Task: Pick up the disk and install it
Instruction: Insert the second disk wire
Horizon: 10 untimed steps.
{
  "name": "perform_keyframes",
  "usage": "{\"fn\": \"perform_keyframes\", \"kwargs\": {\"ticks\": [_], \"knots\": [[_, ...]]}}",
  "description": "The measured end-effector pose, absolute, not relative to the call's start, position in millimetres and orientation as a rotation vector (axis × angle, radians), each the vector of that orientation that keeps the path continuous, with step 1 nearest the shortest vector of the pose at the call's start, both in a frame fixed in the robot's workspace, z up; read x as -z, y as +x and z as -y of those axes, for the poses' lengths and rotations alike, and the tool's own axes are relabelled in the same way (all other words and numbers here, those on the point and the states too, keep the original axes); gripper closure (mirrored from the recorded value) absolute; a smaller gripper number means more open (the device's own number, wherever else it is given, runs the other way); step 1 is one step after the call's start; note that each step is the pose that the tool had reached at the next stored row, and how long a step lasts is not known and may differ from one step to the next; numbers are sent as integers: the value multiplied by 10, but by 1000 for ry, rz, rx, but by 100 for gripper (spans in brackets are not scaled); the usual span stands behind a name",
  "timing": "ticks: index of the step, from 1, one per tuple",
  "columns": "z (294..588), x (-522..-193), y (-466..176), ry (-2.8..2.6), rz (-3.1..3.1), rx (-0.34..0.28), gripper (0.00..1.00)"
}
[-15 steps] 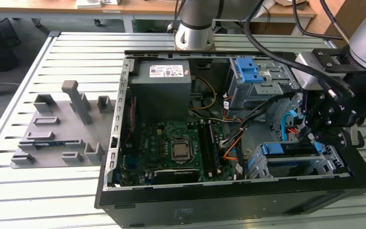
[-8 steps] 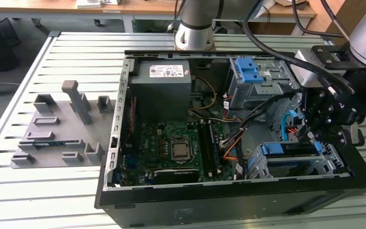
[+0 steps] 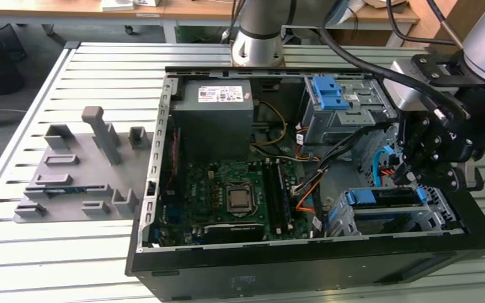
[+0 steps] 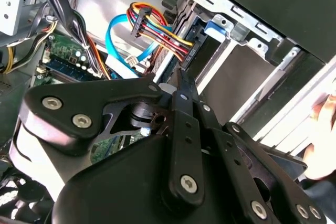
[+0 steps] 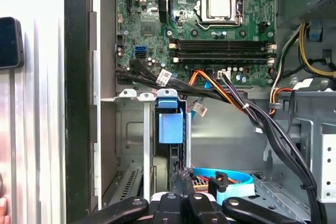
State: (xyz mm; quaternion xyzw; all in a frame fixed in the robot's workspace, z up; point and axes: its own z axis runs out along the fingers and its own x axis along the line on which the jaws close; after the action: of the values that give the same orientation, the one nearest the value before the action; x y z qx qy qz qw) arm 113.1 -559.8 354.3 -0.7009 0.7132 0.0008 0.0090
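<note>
Exterior view, case: open black PC tower lying on its side on the slatted metal worktop, with the motherboard facing up and the grey power supply toward the far end.
Exterior view, claw: the black claw hangs over the case's right side, just above the drive cage at the near right corner. Can't tell from here whether it's spread or closed.
Exterior view, disk: the disk sits in that drive cage with its blue carrier frame showing, right under the claw.
Exterior view, extras: a grey fixture block sits on the worktop left of the case, and an upper bay with blue latches is at the far right of the case.
Second wrist view: mostly black claw linkage up close, with a blue SATA cable and a multicoloured power cable bundle beyond it, next to the metal cage wall. Claw state isn't readable here.
First wrist view: the disk's blue tab stands on edge in the cage slot, with the motherboard past it and a thick black cable loom crossing beside it. The claw's links show at the edge; I honestly can't tell if it's pinching anything.
</note>
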Motion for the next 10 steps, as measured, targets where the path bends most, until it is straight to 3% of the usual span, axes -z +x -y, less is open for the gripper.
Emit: {"fn": "perform_keyframes", "kwargs": {"ticks": [10], "knots": [[5598, -3667, 1044, -2189, -2228, -3, 89]]}}
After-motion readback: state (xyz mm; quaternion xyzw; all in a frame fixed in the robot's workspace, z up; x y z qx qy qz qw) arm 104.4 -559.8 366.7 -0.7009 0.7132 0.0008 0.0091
